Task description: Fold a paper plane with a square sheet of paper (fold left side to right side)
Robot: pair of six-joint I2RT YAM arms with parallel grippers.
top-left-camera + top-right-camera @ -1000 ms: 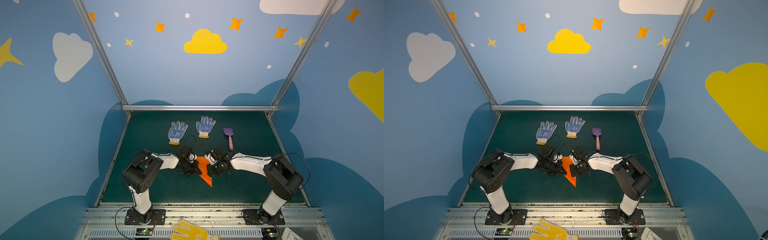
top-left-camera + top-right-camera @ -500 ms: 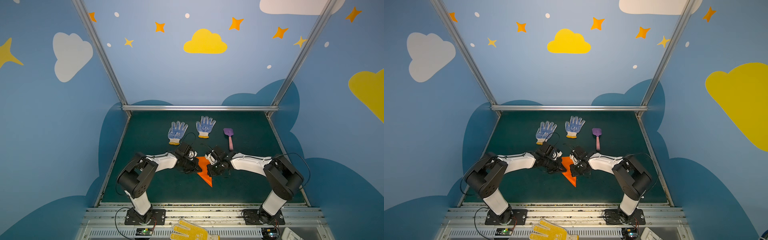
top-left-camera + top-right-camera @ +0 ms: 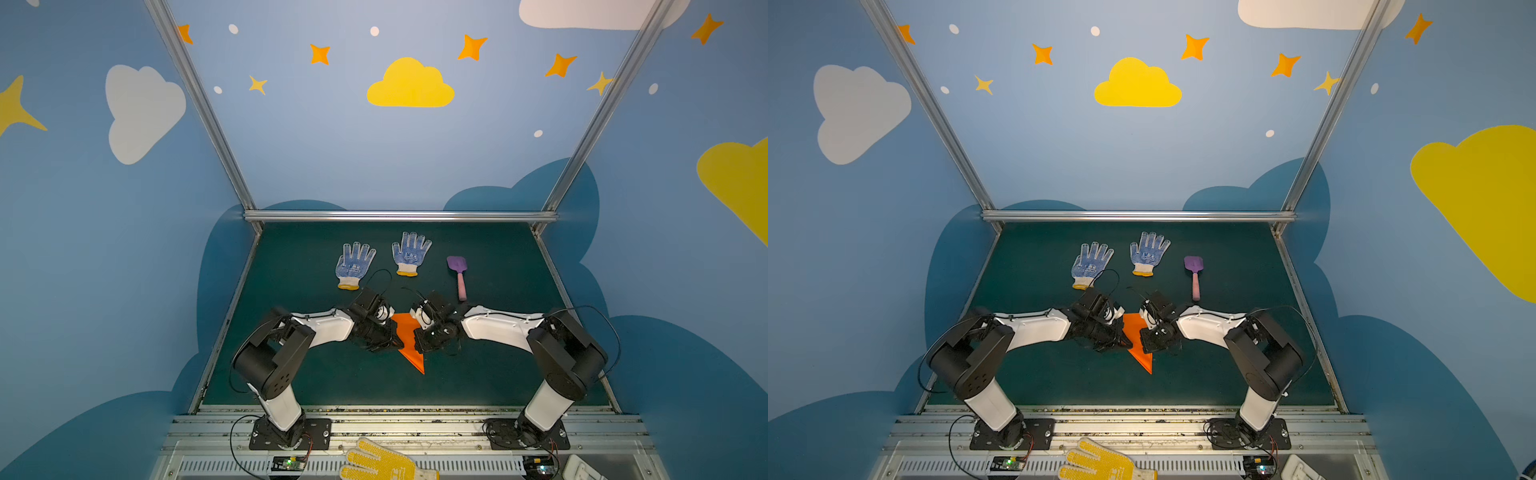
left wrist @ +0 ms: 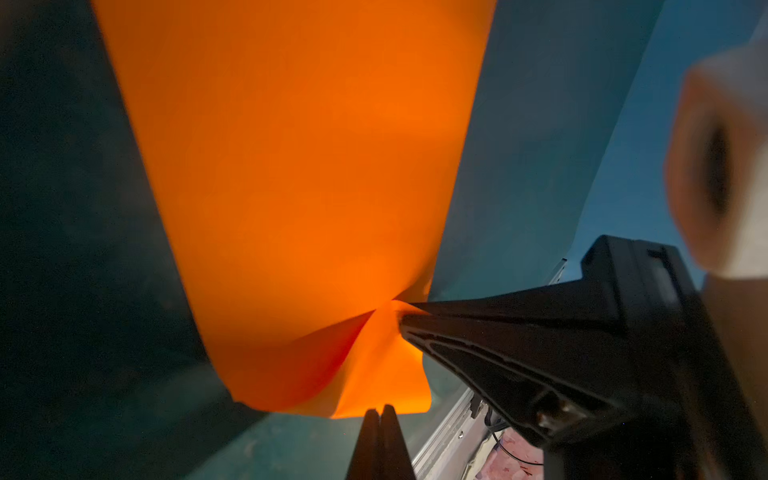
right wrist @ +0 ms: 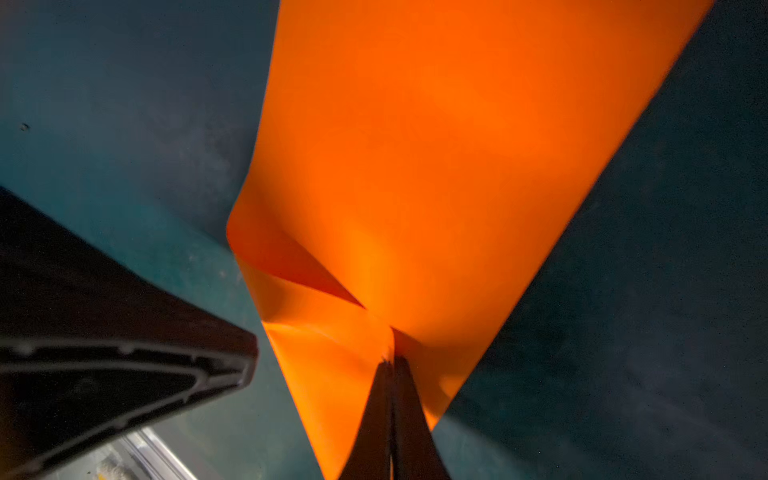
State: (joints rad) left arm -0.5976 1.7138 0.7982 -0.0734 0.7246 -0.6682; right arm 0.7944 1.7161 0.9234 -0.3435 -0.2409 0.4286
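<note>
The square sheet of paper [image 3: 409,345] [image 3: 1138,340], bright orange, lies folded to a narrow dart in the middle of the green mat, its point toward the front edge. My right gripper [image 5: 390,361] [image 3: 417,336] is shut on it, and creases run into the pinch. My left gripper [image 4: 380,409] [image 3: 397,343] is shut too. Its tips sit at the paper's [image 4: 291,187] curled edge, and I cannot tell if they pinch it. Both grippers meet low over the paper [image 5: 436,166], left gripper [image 3: 1128,343] and right gripper [image 3: 1144,336] close together.
Two white gloves with blue dots [image 3: 354,266] [image 3: 410,253] lie behind the grippers. A purple-and-pink toy shovel [image 3: 458,274] lies to their right. A yellow dotted glove [image 3: 382,463] rests on the front rail. Blue walls and metal posts enclose the mat [image 3: 311,374].
The left arm's elbow has dropped lower and moved left, and its gripper has shifted slightly along the paper's left edge. The right arm and the paper have stayed put.
</note>
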